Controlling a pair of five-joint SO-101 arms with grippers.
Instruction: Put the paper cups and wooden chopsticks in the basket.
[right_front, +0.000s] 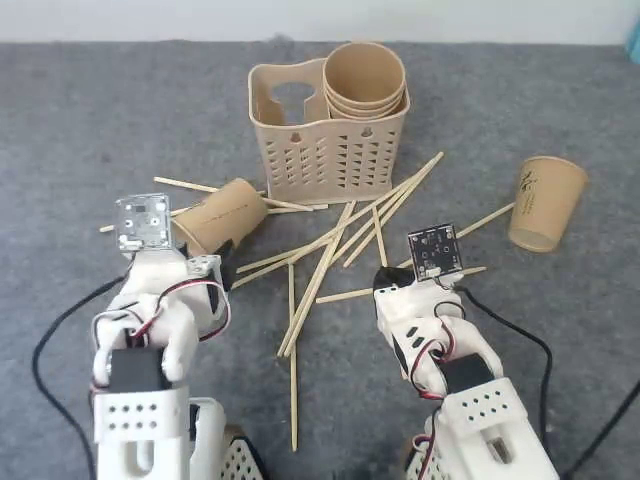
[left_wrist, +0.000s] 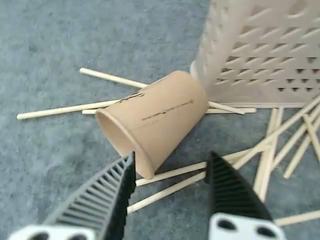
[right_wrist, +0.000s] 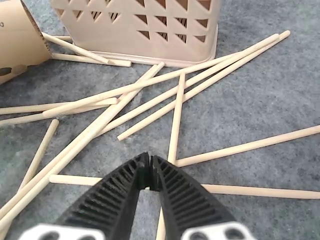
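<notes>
While the left tool (left_wrist: 171, 160) stands spread, the tipped cup (left_wrist: 155, 117) looks light and crushable: pinch its rim gently; right tool (right_wrist: 150, 161) pressed together

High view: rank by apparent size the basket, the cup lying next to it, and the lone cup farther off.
1. basket
2-3. cup next to the basket and lone cup: they look alike, so no ranking.

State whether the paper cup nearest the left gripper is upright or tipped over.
Tipped over: the cup lies on its side, its open mouth toward the left gripper.
</notes>
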